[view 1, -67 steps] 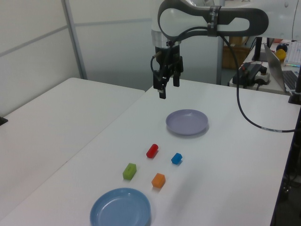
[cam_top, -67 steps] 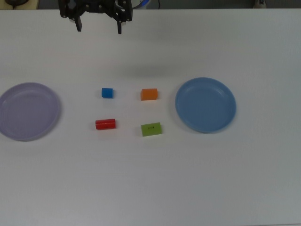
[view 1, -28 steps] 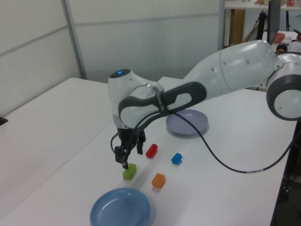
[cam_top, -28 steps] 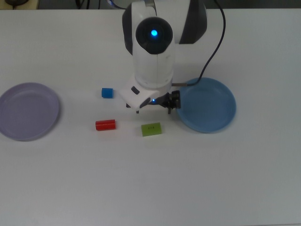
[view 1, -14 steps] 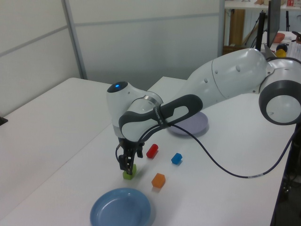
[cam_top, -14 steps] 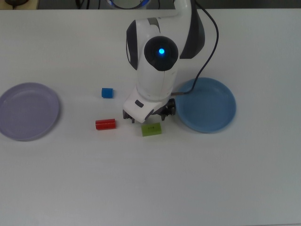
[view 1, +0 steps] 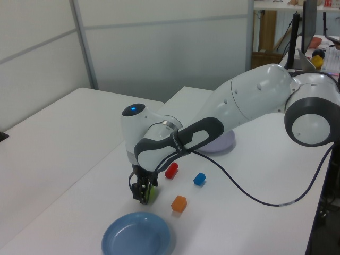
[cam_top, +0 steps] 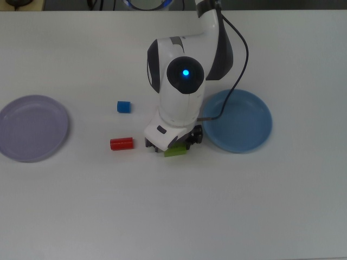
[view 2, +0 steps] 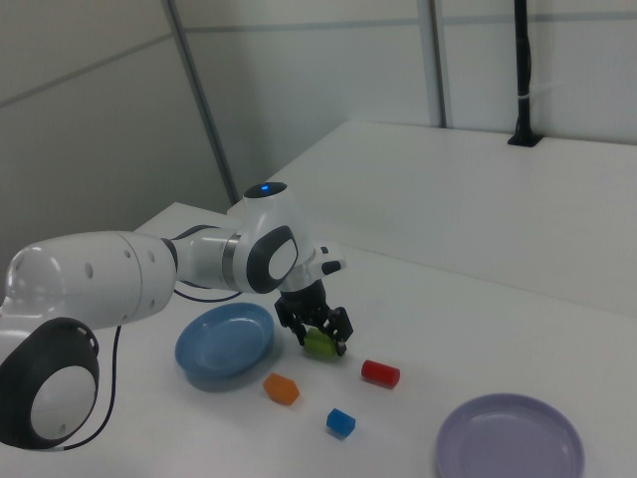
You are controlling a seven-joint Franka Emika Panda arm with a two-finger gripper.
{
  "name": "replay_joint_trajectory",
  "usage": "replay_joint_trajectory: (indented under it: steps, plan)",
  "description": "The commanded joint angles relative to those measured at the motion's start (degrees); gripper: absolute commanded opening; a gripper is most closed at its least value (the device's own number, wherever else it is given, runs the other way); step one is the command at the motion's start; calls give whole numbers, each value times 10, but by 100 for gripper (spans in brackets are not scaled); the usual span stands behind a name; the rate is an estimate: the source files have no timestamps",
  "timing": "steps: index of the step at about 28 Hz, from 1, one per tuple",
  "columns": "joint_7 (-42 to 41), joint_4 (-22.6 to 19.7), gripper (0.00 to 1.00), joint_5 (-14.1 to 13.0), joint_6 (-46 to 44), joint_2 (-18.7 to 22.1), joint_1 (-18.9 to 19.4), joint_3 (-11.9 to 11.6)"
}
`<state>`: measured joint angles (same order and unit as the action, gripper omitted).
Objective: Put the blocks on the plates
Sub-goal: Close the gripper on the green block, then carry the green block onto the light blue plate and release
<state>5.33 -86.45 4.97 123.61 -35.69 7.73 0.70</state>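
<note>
Gripper [view 2: 318, 337] lowered to the table [cam_top: 173, 216], fingers astride the lime-green brick [view 2: 320, 344]; whether closed on the brick or merely around it, cannot tell. Brick lying on the table, partly hidden beneath the wrist in the top view [cam_top: 174, 151], just left of the blue plate [cam_top: 244, 122] in the top view, clear of its rim. Red block [cam_top: 121, 143] left of the brick in the top view, near but apart; blue cube [cam_top: 123, 106] farther from the near edge, above the red block. Orange brick [view 1: 179, 203] visible in the left view, right of the gripper, between blue cube [view 1: 199, 178] and blue plate [view 1: 138, 236]. Lavender plate [cam_top: 32, 128] at the top view's far left, well apart from all blocks, bare
</note>
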Motion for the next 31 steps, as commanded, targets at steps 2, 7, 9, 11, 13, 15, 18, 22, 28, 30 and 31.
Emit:
replay_joint_trajectory:
  steps: [2,7,9,11,13,15,18,22,28,30,31]
  plan:
    - [20,-2,31,-9,8,6,4,-3]
    - [23,-2,18,-12,4,22,4,-3]
    - [27,-3,18,-12,1,36,3,-3]
    - [28,-3,18,-18,-19,52,3,-2]
    - [24,-2,18,-39,-52,74,4,0]
    - [24,-2,18,-45,-60,87,11,10]
    - [28,-5,18,-44,-69,100,26,30]
    - [52,-8,18,-31,-89,101,76,34]
    - [122,-30,18,38,-77,90,129,34]
    - [132,-30,18,45,-69,77,133,34]
    - [132,-29,19,45,-66,74,133,34]
